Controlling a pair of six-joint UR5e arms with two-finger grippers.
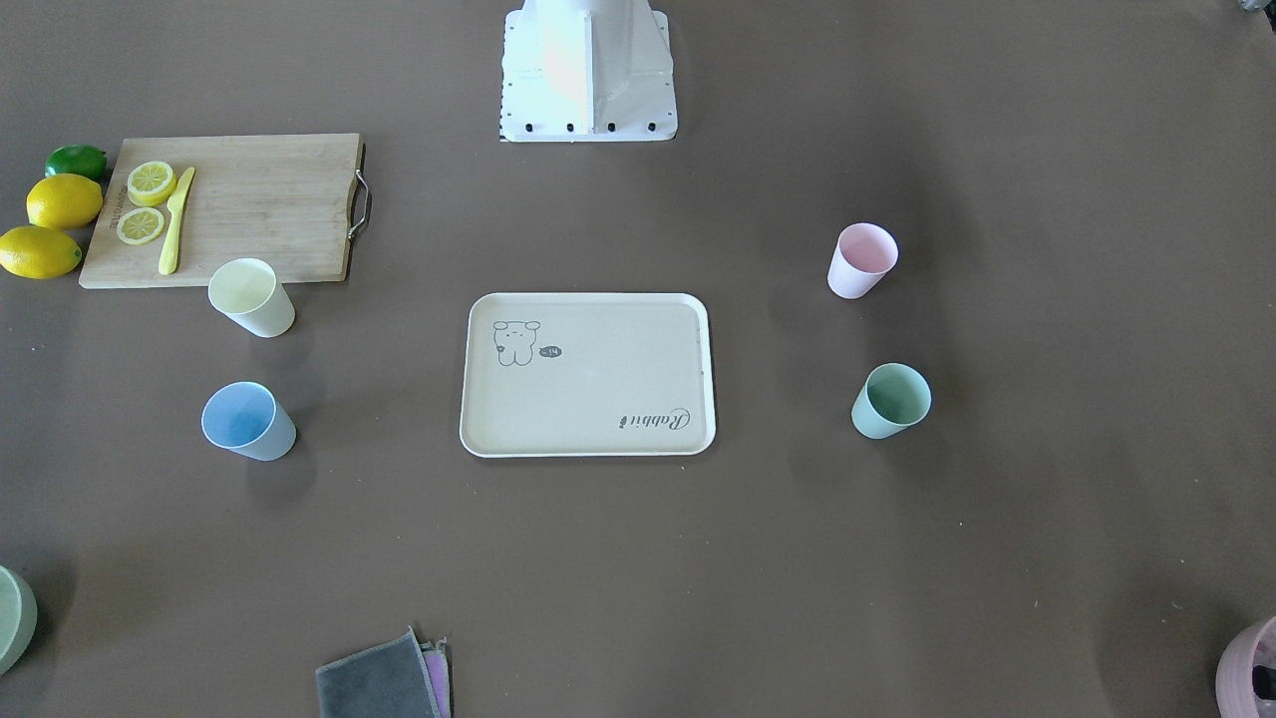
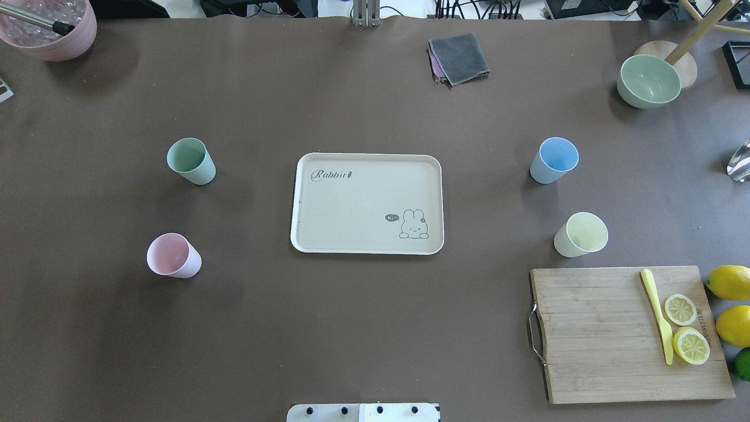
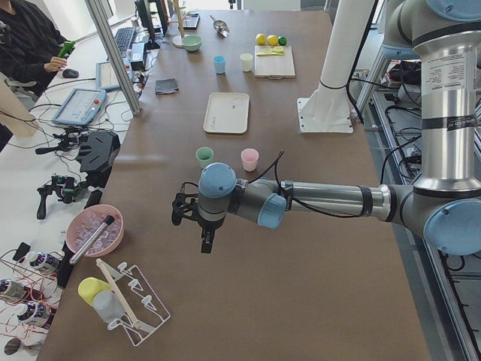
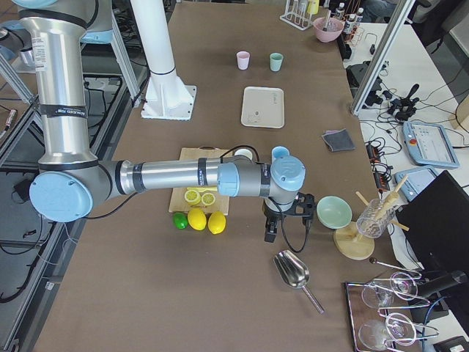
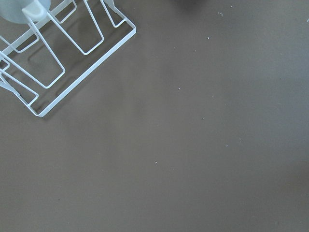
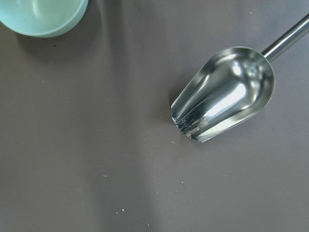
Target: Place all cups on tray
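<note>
The cream tray [image 2: 351,205] lies at the table's middle with nothing on it. The mint green cup [image 2: 191,160] and the pink cup [image 2: 173,255] stand upright to its left in the overhead view. The blue cup [image 2: 554,160] and the yellow cup [image 2: 581,234] stand upright to its right. My left gripper [image 3: 206,242] hangs above the table end beyond the mint and pink cups. My right gripper [image 4: 271,231] hangs above the opposite end, past the cutting board. Both show only in the side views, so I cannot tell whether they are open or shut.
A wooden cutting board [image 2: 603,334] with lemon slices and a yellow knife lies near the yellow cup, with lemons beside it. A green bowl [image 2: 648,81], a grey cloth [image 2: 459,57] and a pink ribbed container [image 2: 50,29] sit along the far edge. A metal scoop [image 6: 224,94] lies under the right wrist, a wire rack [image 5: 48,53] under the left.
</note>
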